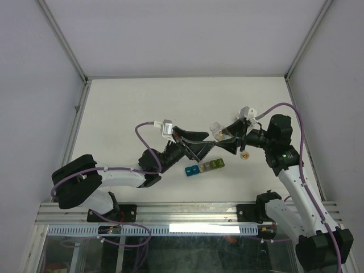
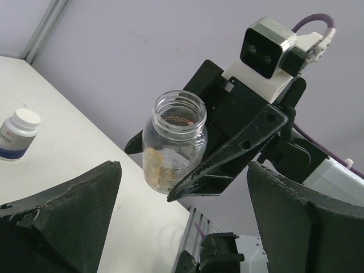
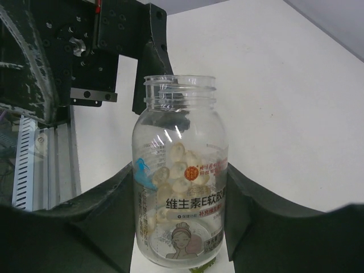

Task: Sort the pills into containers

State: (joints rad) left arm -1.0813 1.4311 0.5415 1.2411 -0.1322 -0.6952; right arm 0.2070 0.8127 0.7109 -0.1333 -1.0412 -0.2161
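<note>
Clear plastic, lidless, with a printed label, the pill bottle (image 3: 179, 187) stands mouth up, clamped at its lower half between the black fingers (image 3: 108, 210) of the right gripper (image 3: 181, 199); pale yellow soft capsules (image 3: 176, 168) fill it to about the middle. The left gripper (image 1: 206, 142) faces the bottle from the left, jaws spread wide and holding nothing, its fingers (image 2: 62, 210) well apart at either side of the left wrist view. The strip of six joined translucent cube compartments (image 1: 205, 166), two teal-blue, two grey and two green, lies on the white table (image 1: 142, 102) just on the near side of both grippers, touched by neither; whether anything lies inside them is too small to tell. A small white-capped bottle with a blue label (image 2: 17, 133) stands on the table, apart from the held bottle.
</note>
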